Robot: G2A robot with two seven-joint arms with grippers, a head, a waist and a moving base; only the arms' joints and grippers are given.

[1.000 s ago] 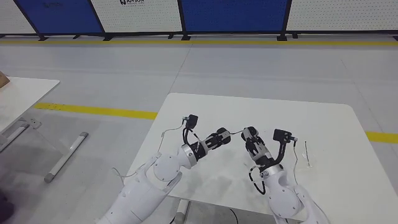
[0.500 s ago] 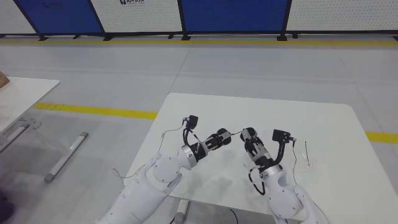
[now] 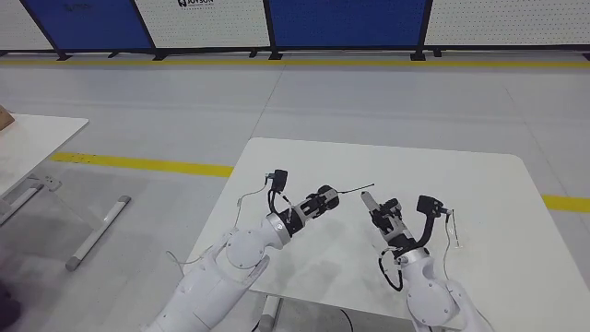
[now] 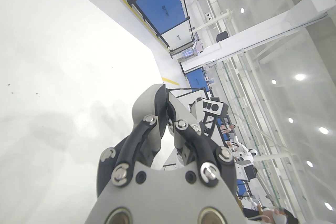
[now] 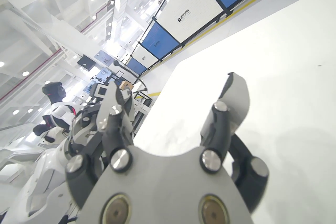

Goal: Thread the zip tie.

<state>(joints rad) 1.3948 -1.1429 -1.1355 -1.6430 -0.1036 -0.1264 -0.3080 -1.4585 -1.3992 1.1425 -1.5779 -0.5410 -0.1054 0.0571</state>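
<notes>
A thin black zip tie [image 3: 355,189] sticks out of my left gripper [image 3: 330,195], which is shut on one end of it above the middle of the white table [image 3: 461,171]. In the left wrist view the tie [image 4: 186,89] runs from between the closed fingertips of the left gripper [image 4: 166,95]. My right gripper [image 3: 376,208] hangs a short way to the right of the tie's free end, open and holding nothing. From the right wrist view, its fingers [image 5: 236,93] stand wide apart, and the curved tie [image 5: 131,73] shows beyond them in the other gripper.
A thin dark strip [image 3: 449,235] lies on the table beside the right arm. The table's far edge and right side have free room. Blue and white panels [image 3: 346,0] stand across the floor behind.
My right gripper has opened and drawn back to the right, away from the left gripper. The tie's free end now stands clear between them.
</notes>
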